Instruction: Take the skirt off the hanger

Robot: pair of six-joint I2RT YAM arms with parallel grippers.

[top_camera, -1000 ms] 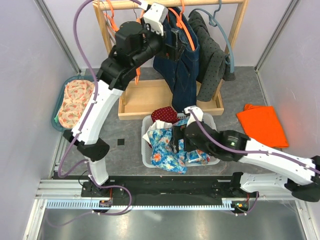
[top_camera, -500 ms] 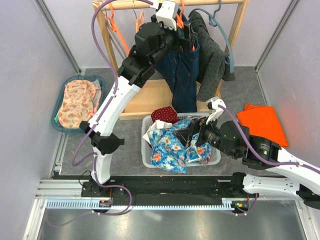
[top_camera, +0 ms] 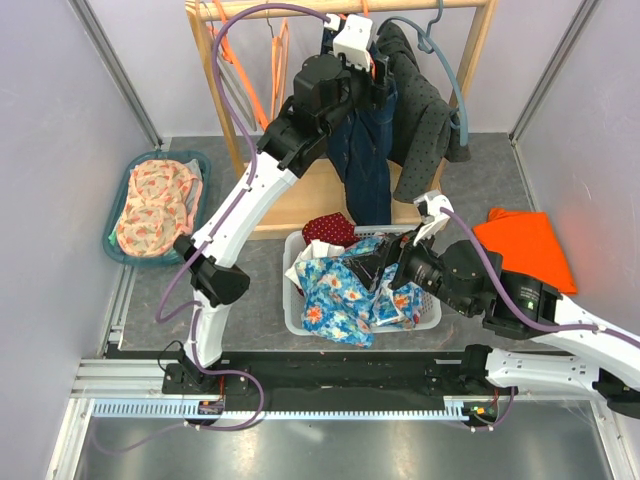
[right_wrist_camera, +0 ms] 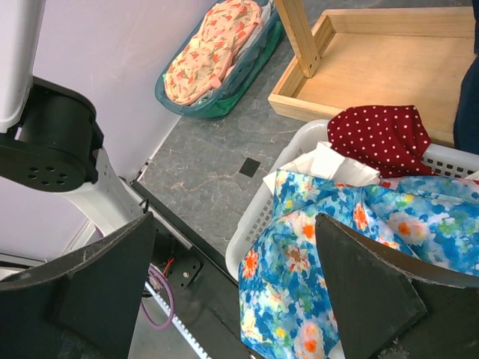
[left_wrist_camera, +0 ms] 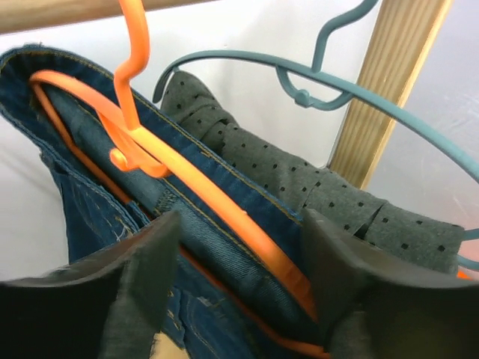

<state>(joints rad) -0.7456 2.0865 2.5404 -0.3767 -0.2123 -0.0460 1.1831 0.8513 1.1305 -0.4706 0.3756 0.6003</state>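
Observation:
A dark blue denim skirt (top_camera: 365, 150) hangs on an orange hanger (left_wrist_camera: 224, 202) from the wooden rail (top_camera: 440, 6) of the rack. My left gripper (top_camera: 378, 85) is up at the skirt's waistband. In the left wrist view it (left_wrist_camera: 239, 258) is open, with one finger on each side of the waistband (left_wrist_camera: 217, 224) and the hanger's arm. I cannot tell whether the fingers touch the cloth. My right gripper (top_camera: 385, 270) is open and empty. It hovers over the white basket.
A grey dotted garment (top_camera: 420, 110) on a teal hanger (left_wrist_camera: 359, 86) hangs just right of the skirt. Empty orange hangers (top_camera: 245, 70) hang at left. The white basket (top_camera: 292, 300) holds blue floral (top_camera: 335, 290) and red dotted (top_camera: 328, 230) cloth. An orange cloth (top_camera: 525, 250) lies right, a teal basket (top_camera: 120, 205) left.
My left gripper has moved right along the rail, from in front of the skirt's upper part to its waistband. My right gripper rose straight up over the basket.

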